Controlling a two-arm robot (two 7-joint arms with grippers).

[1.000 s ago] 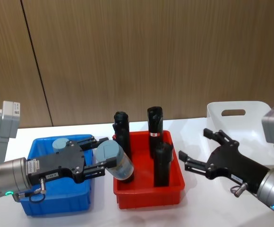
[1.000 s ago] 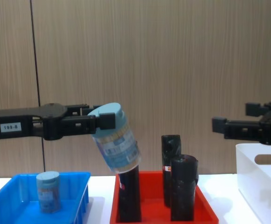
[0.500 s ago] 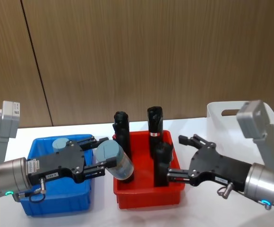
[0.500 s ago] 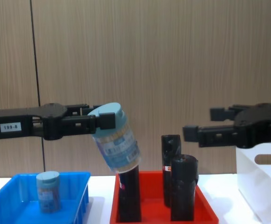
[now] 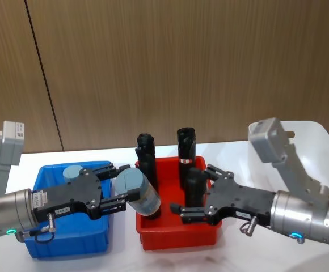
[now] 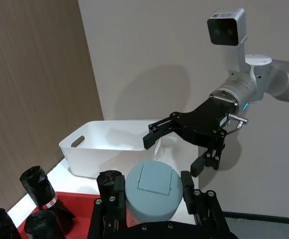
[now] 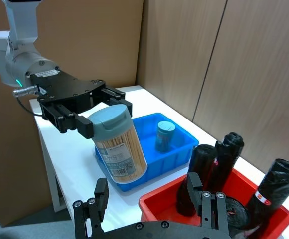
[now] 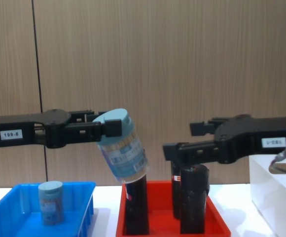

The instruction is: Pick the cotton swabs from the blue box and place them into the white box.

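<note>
My left gripper [image 5: 127,186] is shut on a cotton swab tub [image 5: 139,195] with a pale blue lid. It holds the tub tilted in the air, between the blue box [image 5: 68,245] and the red tray. A second cotton swab tub [image 5: 72,172] stands in the blue box [image 8: 15,190]. Over the red tray, my right gripper [image 5: 197,190] is open, its fingertips a short way right of the held tub [image 8: 124,148]. The white box [image 5: 306,133] stands at the far right, behind the right arm.
A red tray [image 5: 176,235] in the middle holds several tall black rolls [image 5: 186,148], directly under and behind the right gripper [image 8: 182,140]. A wooden wall runs behind the table.
My right gripper has swung left from beside the white box to over the red tray, close to the held tub. The left gripper and its tub have stayed still.
</note>
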